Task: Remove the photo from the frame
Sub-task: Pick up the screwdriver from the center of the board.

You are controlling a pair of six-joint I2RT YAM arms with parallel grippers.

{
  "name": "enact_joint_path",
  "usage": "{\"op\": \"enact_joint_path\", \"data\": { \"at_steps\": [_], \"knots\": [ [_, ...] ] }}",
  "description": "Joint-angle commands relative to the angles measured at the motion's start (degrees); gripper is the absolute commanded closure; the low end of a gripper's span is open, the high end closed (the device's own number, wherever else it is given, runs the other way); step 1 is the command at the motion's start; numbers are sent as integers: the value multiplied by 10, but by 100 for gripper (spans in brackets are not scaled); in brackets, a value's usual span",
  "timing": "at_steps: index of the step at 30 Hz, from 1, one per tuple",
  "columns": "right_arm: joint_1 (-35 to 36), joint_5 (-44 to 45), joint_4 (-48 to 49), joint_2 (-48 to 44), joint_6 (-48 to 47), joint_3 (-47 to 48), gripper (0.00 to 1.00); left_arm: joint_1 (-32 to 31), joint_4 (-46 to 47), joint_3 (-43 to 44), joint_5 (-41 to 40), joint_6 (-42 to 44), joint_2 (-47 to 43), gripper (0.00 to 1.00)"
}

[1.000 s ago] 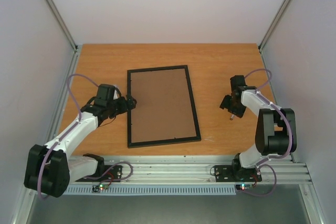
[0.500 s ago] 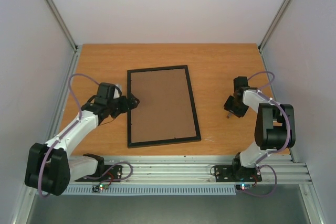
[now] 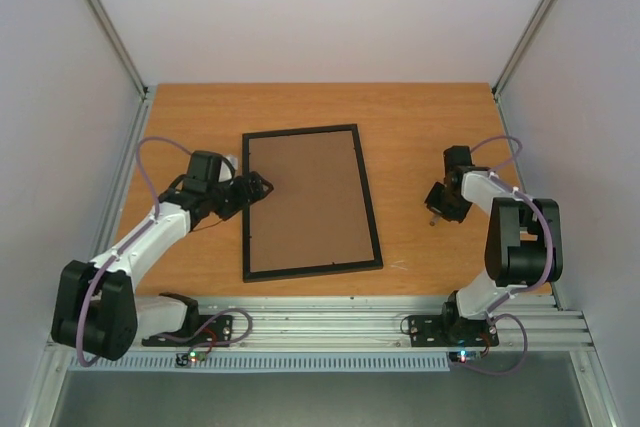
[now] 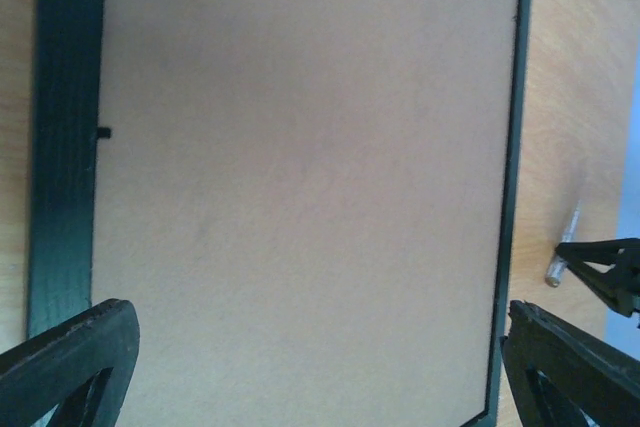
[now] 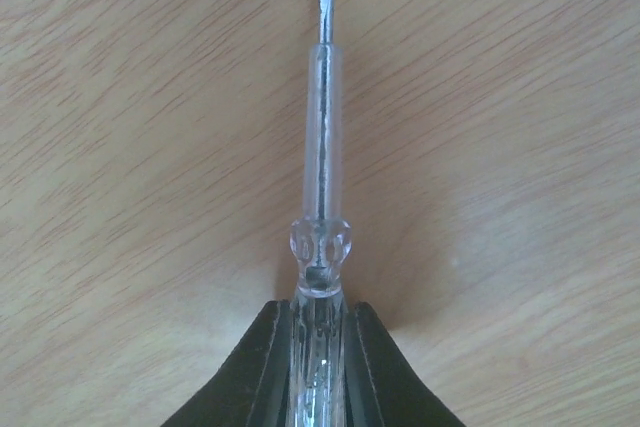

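The black frame (image 3: 369,199) lies face down in the middle of the table, its brown backing board (image 3: 308,202) facing up. The photo is hidden under that board. My left gripper (image 3: 262,187) hovers over the frame's left edge, open wide. In the left wrist view its fingers (image 4: 90,342) stand far apart above the board (image 4: 300,167), with nothing between them. To the right of the frame, my right gripper (image 3: 434,213) is shut on a clear-handled screwdriver (image 5: 322,237), whose blade points away from the right gripper (image 5: 320,347) just over the wood.
A small black tab (image 4: 103,132) sits on the inner edge of the frame's border (image 4: 65,147). Bare orange tabletop (image 3: 420,127) surrounds the frame. White walls with metal rails close off the sides and the back.
My right gripper has closed on the screwdriver. The left gripper has moved right a little, still over the frame's left edge.
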Motion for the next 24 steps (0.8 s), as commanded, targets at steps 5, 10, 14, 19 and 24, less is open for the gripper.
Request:
{"op": "enact_joint_path", "data": {
  "at_steps": [5, 10, 14, 19, 24],
  "knots": [
    [81, -22, -20, -73, -47, 8, 95, -23, 41, 44, 37, -13, 10, 1],
    [166, -56, -33, -129, -86, 26, 97, -65, 80, 25, 55, -33, 4, 1],
    [214, -153, -32, -151, -121, 29, 99, -83, 171, -26, 87, -78, -11, 2],
    [269, -214, -24, -192, -154, 20, 99, -97, 295, -86, 116, -140, -37, 4],
    [317, -278, -5, -222, -184, 20, 99, -116, 349, -101, 129, -151, -43, 5]
  ]
}}
